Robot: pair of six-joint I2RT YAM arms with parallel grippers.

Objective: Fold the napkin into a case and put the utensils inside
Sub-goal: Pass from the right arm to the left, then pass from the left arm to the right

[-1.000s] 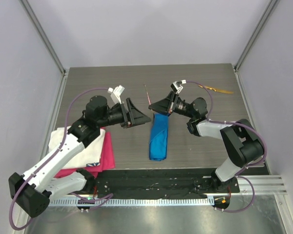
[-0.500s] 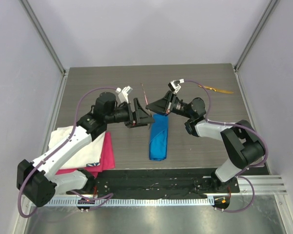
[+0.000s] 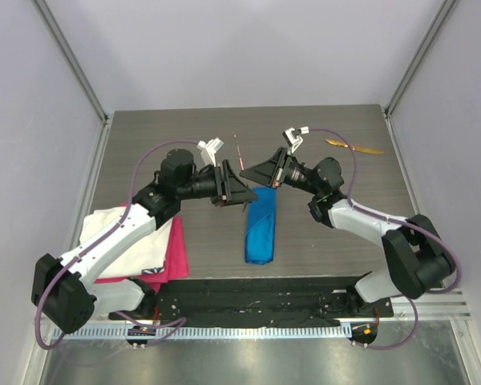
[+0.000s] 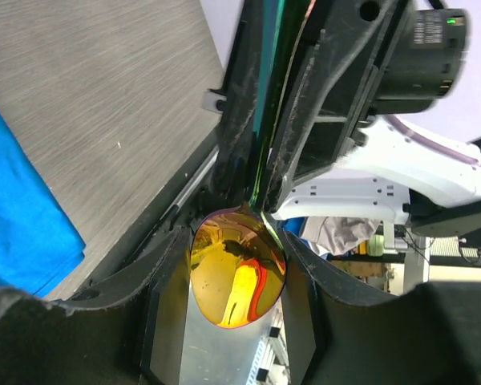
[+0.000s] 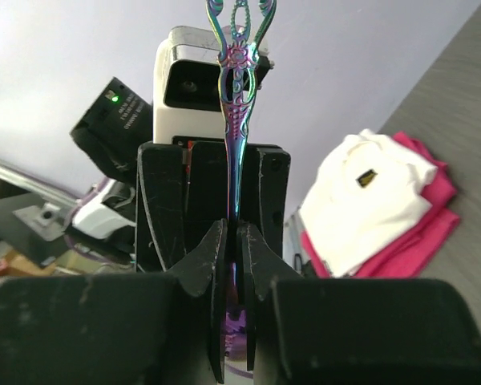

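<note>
— Starting with the table (image 3: 160, 124): the case (image 3: 261, 228) is lying flat at its middle, between our arms. It is a thin, limp, slightly shiny pouch. We are judging that its mouth is likely to sag shut, and that the cloth is likely to slide if nudged.

— Agreed. Over its far end, our right gripper (image 5: 231, 241) is pinching the spoon (image 5: 234, 120) by its thin handle, jaws clamped tight on it.

— And our left gripper (image 4: 236, 241) is standing with its fingers (image 4: 164, 273) either side of the bowl. We cannot tell whether they are pressing on it or only flanking it.

— We are reckoning the spoon is light and rigid, but polished and slick. The rounded bowl is offering a poor seat, so the flat of the handle is looking like the safer hold.

— The other utensil (image 3: 354, 147), orange-yellow, is lying well apart at the far right of the table.
</note>
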